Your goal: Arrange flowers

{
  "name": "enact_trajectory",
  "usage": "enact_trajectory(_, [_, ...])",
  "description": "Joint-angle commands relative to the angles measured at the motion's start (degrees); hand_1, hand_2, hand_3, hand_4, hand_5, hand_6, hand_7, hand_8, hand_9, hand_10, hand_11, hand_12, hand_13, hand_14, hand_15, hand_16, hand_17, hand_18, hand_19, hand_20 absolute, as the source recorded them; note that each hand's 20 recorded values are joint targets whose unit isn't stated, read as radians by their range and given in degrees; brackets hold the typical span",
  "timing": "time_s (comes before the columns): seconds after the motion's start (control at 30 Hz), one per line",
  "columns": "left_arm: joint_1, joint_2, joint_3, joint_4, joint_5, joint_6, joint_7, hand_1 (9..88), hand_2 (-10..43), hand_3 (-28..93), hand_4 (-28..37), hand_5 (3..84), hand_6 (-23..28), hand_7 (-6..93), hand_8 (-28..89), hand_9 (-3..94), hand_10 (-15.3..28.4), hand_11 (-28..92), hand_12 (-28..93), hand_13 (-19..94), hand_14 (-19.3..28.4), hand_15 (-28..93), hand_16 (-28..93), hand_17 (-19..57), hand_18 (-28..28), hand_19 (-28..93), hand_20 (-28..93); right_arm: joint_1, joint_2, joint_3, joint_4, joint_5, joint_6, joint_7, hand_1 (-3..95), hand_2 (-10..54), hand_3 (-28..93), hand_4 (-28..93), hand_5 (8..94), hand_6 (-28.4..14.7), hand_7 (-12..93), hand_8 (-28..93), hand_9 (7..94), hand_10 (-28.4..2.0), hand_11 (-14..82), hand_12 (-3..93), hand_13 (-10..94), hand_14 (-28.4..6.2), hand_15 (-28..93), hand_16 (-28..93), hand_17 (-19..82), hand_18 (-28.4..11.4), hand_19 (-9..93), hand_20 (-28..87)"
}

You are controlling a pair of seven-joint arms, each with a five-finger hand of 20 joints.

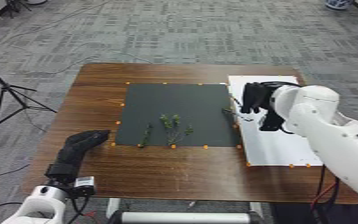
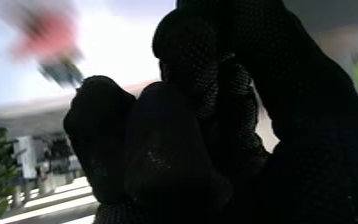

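Lab-like room: grey patterned carpet, tripod, floor cables.

Floor: grey patterned carpet, lighter and darker patches. Brown wooden table standing on it, grain visible. Black tripod left of table, legs splayed. Thin dark cables across carpet on left. Blue-and-white container far right. Right wrist view: bright white glare, background blurred.
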State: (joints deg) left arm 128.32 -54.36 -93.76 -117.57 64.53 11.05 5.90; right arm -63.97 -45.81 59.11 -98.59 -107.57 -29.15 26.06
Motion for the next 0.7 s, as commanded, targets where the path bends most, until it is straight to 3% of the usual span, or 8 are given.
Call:
enact_trajectory(0.03, [0.96, -0.01, 0.63, 0.52, 0.09, -2.01, -2.29, 26.6, -0.9, 70, -24.4, 49.5, 3.4, 17.9, -8, 45.2, 13.2, 20, 12, 33, 15.8, 16, 2, 0.4, 13.8, 13, 18, -3.94, 0.19, 6.42, -10.15, 2.16, 3.12, -0.77, 54.8, -8.0, 57, -4, 79.6, -0.9, 30, 29, 90.8, -10.4, 45.9, 37.6, 94, -0.9, 73, 30, 70, -15.9, 93, 72])
enact_trajectory(0.27, [1.39, 0.29, 0.34, 0.16, 0.2, -2.22, -2.55, 26.6, -0.9, 70, -24.3, 49.5, 3.4, 18.0, -8, 45.1, 13.3, 20, 12, 33, 15.7, 16, 2, 0.4, 13.8, 13, 18, -5.75, -4.37, 3.71, -12.21, -0.72, -0.37, 1.62, 54.2, -9.2, 58, -3, 80.7, -1.3, 30, 29, 92.0, -10.3, 45.3, 36.2, 94, -0.9, 73, 28, 71, -15.6, 93, 72])
enact_trajectory(0.53, [1.95, 0.21, 0.29, -0.15, 0.17, -2.19, -2.79, 26.7, -0.9, 70, -24.3, 49.4, 3.4, 17.8, -8, 45.1, 13.2, 20, 12, 33, 15.7, 16, 2, 0.4, 13.9, 13, 18, -3.54, -9.3, -1.8, -5.88, 0.17, -5.52, 5.75, 53.8, -9.4, 59, -3, 81.1, -1.3, 30, 29, 93.0, -10.4, 44.3, 35.3, 94, -1.1, 73, 27, 71, -15.3, 93, 71])
enact_trajectory(0.57, [1.27, 0.35, 0.57, 0.18, 0.2, -2.43, -2.6, 26.7, -0.9, 70, -24.3, 49.5, 3.4, 17.8, -8, 45.1, 13.2, 20, 12, 33, 15.7, 16, 2, 0.4, 13.8, 13, 18, -3.4, -9.08, -2.69, -5.41, -0.05, -4.46, 5.87, 53.8, -9.3, 59, -3, 81.1, -1.4, 30, 29, 93.1, -10.4, 44.2, 35.2, 94, -1.2, 73, 27, 71, -15.2, 93, 71])
enact_trajectory(0.7, [1.31, 0.24, 0.53, 0.1, 0.22, -2.3, -2.7, 26.7, -0.9, 70, -24.2, 49.4, 3.4, 17.8, -8, 45.1, 13.2, 20, 12, 33, 15.8, 16, 2, 0.4, 13.8, 13, 18, -2.71, -10.56, -4.24, -2.39, -1.48, -5.16, 6.15, 53.5, -8.7, 59, -3, 81.2, -1.5, 30, 29, 93.3, -10.5, 43.6, 34.9, 94, -1.2, 73, 27, 72, -15.2, 93, 71])
